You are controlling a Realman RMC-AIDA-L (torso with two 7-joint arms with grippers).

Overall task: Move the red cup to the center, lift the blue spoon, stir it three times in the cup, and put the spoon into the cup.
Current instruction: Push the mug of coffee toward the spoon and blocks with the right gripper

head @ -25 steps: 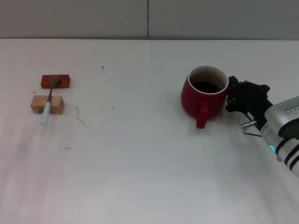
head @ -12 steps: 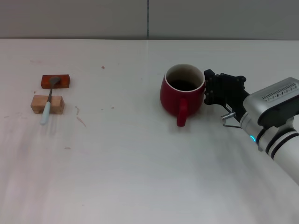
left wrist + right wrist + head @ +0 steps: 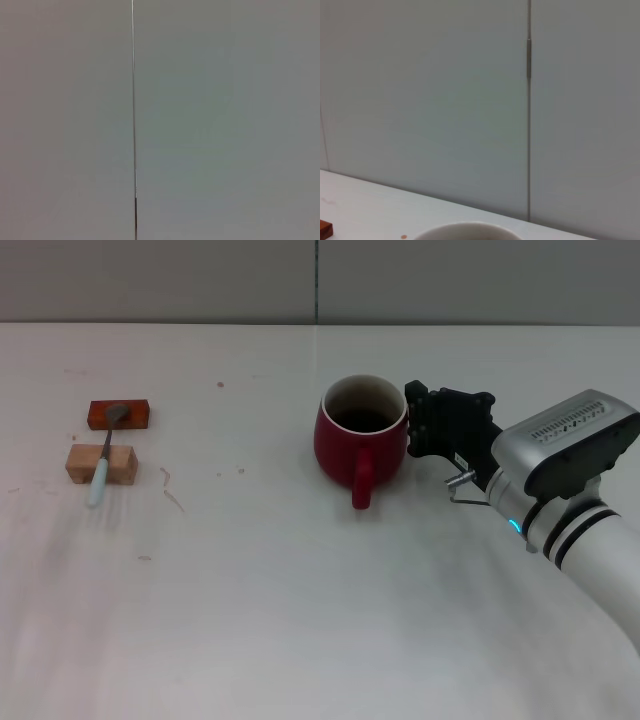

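The red cup (image 3: 340,445) stands upright near the middle of the white table (image 3: 300,590), with its handle towards the front edge and a dark inside. My right gripper (image 3: 418,426) is black and sits tight against the cup's right side at rim height. The right wrist view shows only the cup's pale rim (image 3: 465,229) at the lower edge. Far to the left lies the blue spoon (image 3: 100,472). Its grey bowl rests on an orange-red block (image 3: 135,416) and its pale handle lies across a tan block (image 3: 123,464). The left gripper is out of view.
A grey wall with a vertical seam (image 3: 317,280) runs behind the table's far edge. The left wrist view shows only that wall (image 3: 200,120). A few small marks (image 3: 172,498) dot the tabletop near the blocks.
The red cup has slid left towards the table's middle, with my right gripper moving left against its right side. The spoon and blocks have not moved.
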